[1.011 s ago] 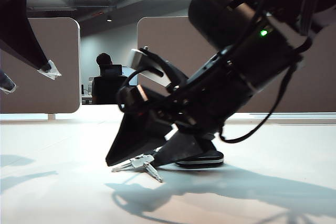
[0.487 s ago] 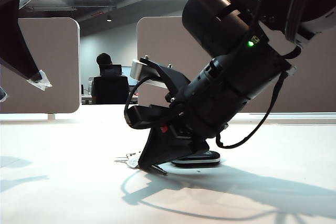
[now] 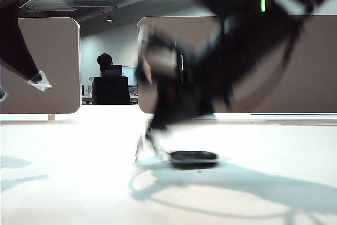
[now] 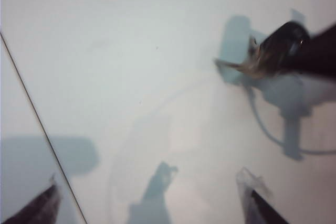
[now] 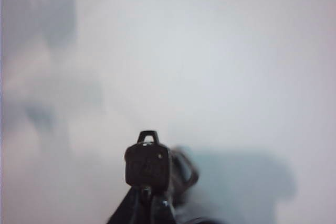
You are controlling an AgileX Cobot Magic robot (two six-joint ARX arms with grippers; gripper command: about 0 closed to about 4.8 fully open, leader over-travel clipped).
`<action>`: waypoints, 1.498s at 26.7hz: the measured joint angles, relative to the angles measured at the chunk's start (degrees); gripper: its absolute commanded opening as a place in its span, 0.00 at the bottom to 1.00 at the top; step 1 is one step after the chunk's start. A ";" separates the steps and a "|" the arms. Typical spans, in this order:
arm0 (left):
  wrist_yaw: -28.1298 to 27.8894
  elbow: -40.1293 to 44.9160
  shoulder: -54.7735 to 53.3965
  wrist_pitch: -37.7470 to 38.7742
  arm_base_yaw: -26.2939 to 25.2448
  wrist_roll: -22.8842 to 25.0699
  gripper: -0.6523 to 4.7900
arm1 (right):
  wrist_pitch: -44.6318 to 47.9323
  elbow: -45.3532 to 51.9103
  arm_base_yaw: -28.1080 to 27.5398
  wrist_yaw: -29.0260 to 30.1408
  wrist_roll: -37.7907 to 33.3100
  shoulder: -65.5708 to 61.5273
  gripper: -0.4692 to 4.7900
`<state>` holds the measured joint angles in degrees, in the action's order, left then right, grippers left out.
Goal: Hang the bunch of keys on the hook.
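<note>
Table [image 3: 63, 183]: white, took up the whole lower half of the exterior view.

Right arm [image 3: 231, 40]: a big dark motion-blurred mass, angled down from upper right toward table centre. Right pincer [image 3: 150, 140] sat low, just over the table, too smeared there to read the jaws. Right wrist view had them closed together, clamped on the bunch of keys [image 5: 148, 165], with a small dark key head sticking out past the tips.

Left arm [image 3: 13, 35]: high at the far left edge of the exterior view, angled downward, well apart from the keys. Left pincer [image 4: 152, 203] was wide open and empty, two dark fingertips [image 4: 260, 203] far apart over bare table.

Keys: exterior view showed the black fob lying flat on the table right beside the right pincer tips; the metal keys were only a pale smear. Left wrist view caught them from the far side as a blurred silvery cluster at the right pincer tips. Right wrist view showed only that key head and a blurred grey loop just right of it.
</note>
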<state>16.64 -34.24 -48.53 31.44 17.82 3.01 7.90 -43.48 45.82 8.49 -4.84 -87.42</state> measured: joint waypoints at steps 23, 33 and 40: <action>1.18 -8.72 -3.91 -25.16 0.00 -5.27 1.00 | -12.94 -42.07 -31.67 -2.45 15.67 1.90 0.08; 0.87 -17.29 -13.16 -28.09 0.00 -5.20 1.00 | -13.81 -63.52 -41.35 -2.75 16.13 -20.52 0.08; -0.72 -17.55 -18.88 -28.44 0.00 -3.26 1.00 | -13.66 -73.96 -45.20 -5.95 17.16 -32.11 0.08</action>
<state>15.92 -51.79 -67.42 3.01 17.82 -0.25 -5.76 -117.45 0.62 2.55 12.32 -119.52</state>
